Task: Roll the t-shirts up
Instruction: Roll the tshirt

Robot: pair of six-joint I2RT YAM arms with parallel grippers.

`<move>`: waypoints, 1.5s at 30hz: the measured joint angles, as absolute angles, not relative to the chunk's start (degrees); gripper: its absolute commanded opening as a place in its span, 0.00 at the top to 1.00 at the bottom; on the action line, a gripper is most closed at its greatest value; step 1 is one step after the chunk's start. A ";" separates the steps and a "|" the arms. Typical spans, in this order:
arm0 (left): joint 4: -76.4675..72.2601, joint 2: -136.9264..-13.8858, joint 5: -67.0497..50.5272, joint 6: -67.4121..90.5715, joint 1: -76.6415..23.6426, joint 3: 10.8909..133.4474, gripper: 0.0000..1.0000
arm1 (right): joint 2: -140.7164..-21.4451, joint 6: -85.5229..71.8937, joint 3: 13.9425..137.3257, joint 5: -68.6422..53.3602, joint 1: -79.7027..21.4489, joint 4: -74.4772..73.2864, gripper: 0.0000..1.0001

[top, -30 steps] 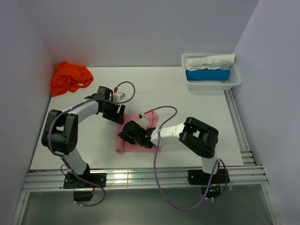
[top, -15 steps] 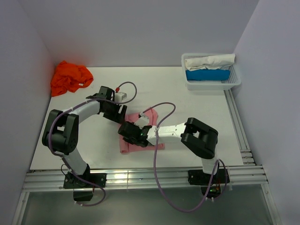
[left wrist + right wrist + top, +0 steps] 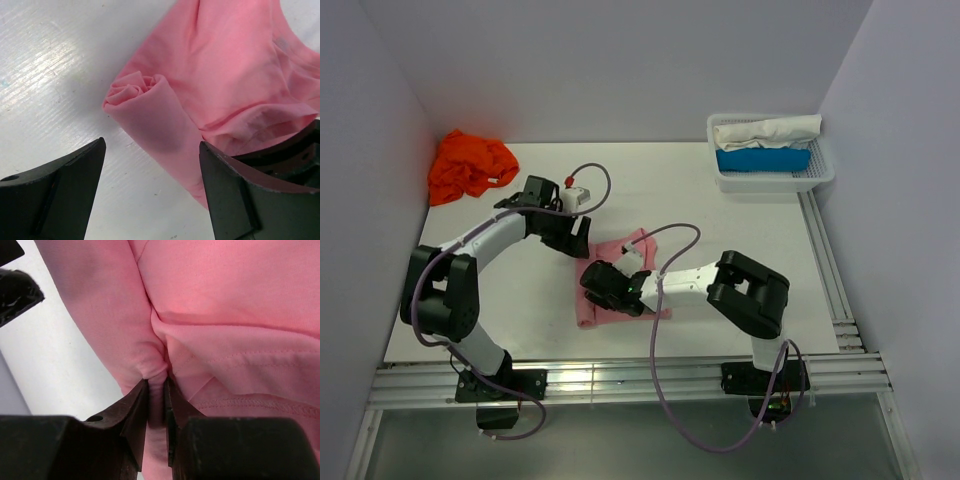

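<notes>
Near the centre of the overhead view, the pink shirt (image 3: 588,312) lies half rolled; the orange shirt (image 3: 470,165) sits bunched at upper left. Your right gripper (image 3: 156,385) pinches a fold of pink cloth; your left gripper (image 3: 151,145) hangs spread and empty over the roll's end. Expect light, limp cloth that slumps: grip the roll's body, not loose hem. Open table (image 3: 740,220) runs toward the basket (image 3: 775,183) at upper right; its bottom edge is close.

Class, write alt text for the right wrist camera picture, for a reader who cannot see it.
The right gripper is shut on a pinched fold of the pink t-shirt, which fills most of the picture. White table shows at the left.
</notes>
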State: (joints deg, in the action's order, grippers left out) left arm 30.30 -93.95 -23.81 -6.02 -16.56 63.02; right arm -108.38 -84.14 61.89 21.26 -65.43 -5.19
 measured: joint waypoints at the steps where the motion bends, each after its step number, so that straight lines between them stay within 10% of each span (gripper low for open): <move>1: 30.41 -93.80 -24.34 -6.37 -16.47 63.02 0.19 | -108.16 -84.23 61.19 20.91 -65.28 -4.12 0.76; 26: 25.65 -101.43 -22.79 -6.74 -15.94 61.63 0.24 | -116.99 -88.55 49.63 2.28 -59.61 39.11 0.68; 45: 21.98 -102.37 -16.36 -5.87 -16.45 62.22 0.35 | -108.53 -81.52 65.12 18.83 -64.60 -6.26 0.49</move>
